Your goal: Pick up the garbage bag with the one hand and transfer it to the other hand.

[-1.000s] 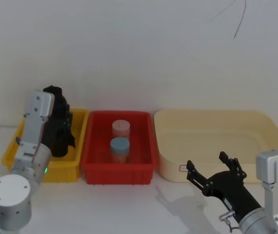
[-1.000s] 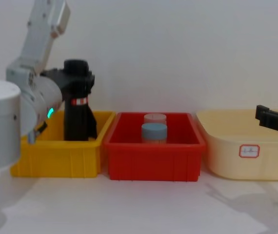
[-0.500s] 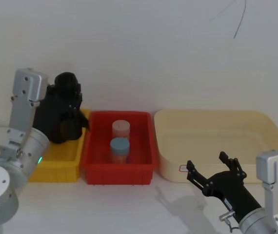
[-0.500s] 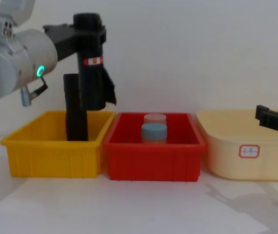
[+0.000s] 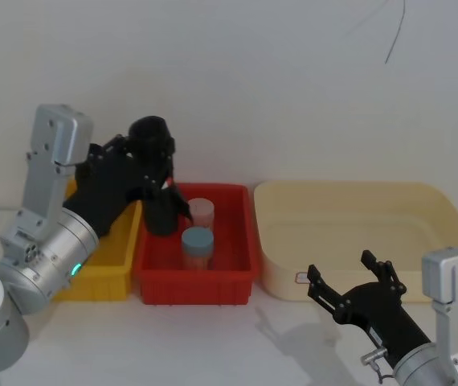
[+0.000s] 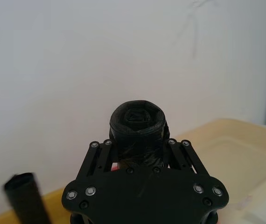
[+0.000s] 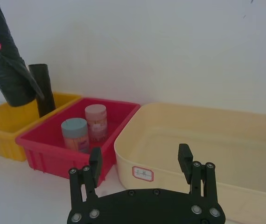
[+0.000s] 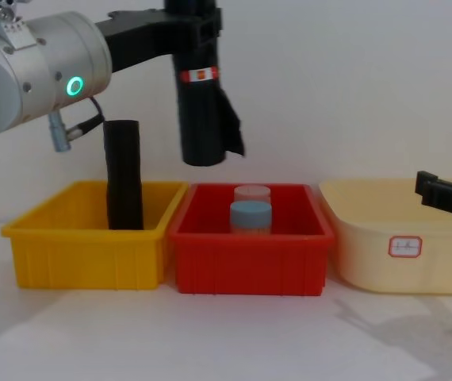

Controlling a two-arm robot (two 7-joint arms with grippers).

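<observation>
**A:** Black on black up there. Is the handover done?

**B:** No, I'd call it about halfway. Nearest us, the right gripper (image 7: pixel 140 153) sits low over the bench (image 8: pixel 226 333), in front of the red bin (image 8: pixel 250 266) and off to its right. Its fingers are spread with nothing between them. Farther back, the left gripper (image 6: pixel 138 143) is clenched round the top of the garbage bag (image 8: pixel 202 111). The bag hangs upright in the air above the red bin's left side, clear of the rim, with a loose flap (image 8: pixel 230 136) trailing off it. So the pick-up looks done. Carrying it across and passing it to the right gripper are left.

**A:** And the bins?

**B:** The red bin holds two jars, the blue-lidded jar (image 8: pixel 250 214) toward the front and the pink-lidded jar (image 8: pixel 251 193) just behind it. I can't tell whether they touch. Left of the red bin, the yellow bin (image 8: pixel 83 254) holds a plain black roll (image 8: pixel 123 175) standing on end. Right of the red bin, the cream tub (image 8: pixel 361 258) has a small label (image 8: pixel 405 246) on its front wall and nothing inside that I can see.
</observation>
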